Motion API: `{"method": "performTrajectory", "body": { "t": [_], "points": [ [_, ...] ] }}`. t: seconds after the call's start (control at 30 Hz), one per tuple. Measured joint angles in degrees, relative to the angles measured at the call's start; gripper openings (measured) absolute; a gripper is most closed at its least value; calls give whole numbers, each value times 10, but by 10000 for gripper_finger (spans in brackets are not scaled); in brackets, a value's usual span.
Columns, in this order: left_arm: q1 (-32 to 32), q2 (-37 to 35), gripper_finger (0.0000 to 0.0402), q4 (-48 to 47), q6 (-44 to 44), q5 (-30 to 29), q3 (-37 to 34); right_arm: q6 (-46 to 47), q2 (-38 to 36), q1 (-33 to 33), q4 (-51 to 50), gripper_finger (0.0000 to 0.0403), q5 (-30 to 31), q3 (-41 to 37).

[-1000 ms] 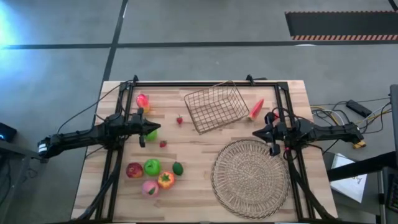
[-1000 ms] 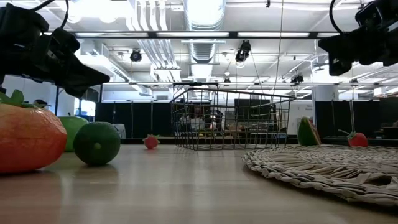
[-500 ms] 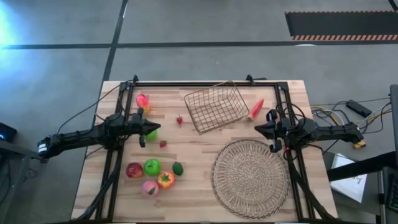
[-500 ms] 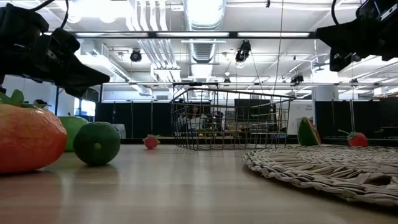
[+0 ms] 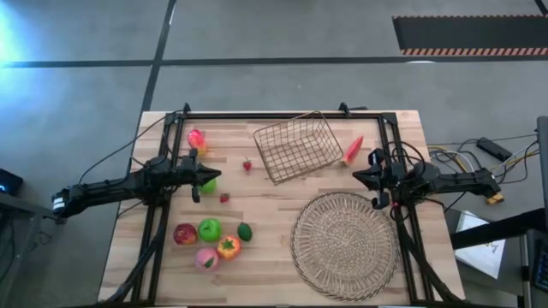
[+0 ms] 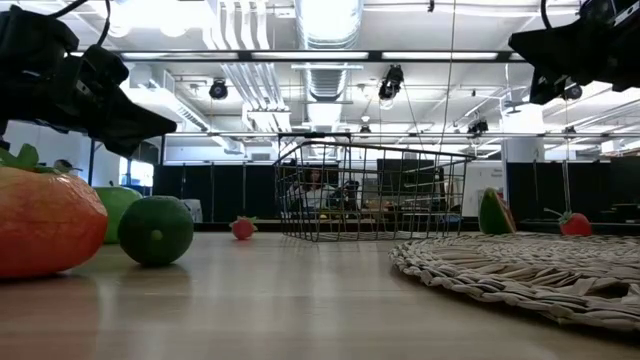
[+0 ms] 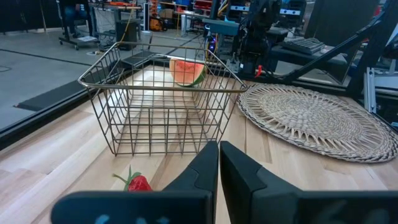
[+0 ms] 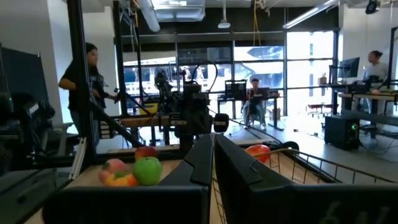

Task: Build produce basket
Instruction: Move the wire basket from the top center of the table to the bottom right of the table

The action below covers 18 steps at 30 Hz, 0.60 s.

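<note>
Basket [image 5: 297, 147] stands empty at the far middle of the desk [image 5: 265, 257], between both grippers and touched by neither. Left gripper [image 5: 205, 181] hangs with fingers [image 7: 200, 167] pressed together, holding nothing, a small strawberry [image 7: 139, 183] just ahead. Right gripper [image 5: 363, 177] hovers beside the woven mat [image 5: 345, 244], fingers [image 8: 202, 160] likewise closed and empty. Some of the remaining produce [image 5: 211, 239] clusters near the left front.

Desk [image 5: 257, 257]: smooth pale wood planks. Basket [image 7: 158, 102]: thin copper-coloured metal wire. Mat [image 5: 345, 244]: rough woven straw. Produce [image 5: 210, 229]: glossy plastic. Fingers [image 7: 211, 171]: matt black.
</note>
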Motion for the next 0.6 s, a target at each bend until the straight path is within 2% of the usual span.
{"method": "performTrajectory", "body": {
  "t": [0.33,0.6],
  "points": [
    [0,0,0,0,0,0,0,56,0,0,11,9,2,0],
    [0,0,0,0,0,0,0,26,0,0,0,9,0,0]
  ]
}}
